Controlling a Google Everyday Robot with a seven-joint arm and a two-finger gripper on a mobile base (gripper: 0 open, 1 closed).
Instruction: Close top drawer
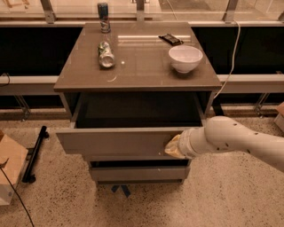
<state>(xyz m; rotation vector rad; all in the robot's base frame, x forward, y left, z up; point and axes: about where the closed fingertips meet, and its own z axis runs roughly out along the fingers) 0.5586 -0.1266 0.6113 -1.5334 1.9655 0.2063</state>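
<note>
The top drawer [115, 141] is a wide grey drawer pulled far out of the grey cabinet [133, 84], its plain front panel facing me and its dark inside showing. My gripper [174, 147] sits at the right end of the front panel, pressed against it, on the end of my white arm [235, 137] that reaches in from the right. Its tip is a pale yellowish shape against the panel.
On the cabinet top stand a white bowl [185, 58], a can lying on its side [105, 54], an upright can [104, 11] and a dark flat object [171, 40]. A lower drawer front [137, 173] sits below. A cardboard box [9, 173] and a black bar [34, 153] lie on the left floor.
</note>
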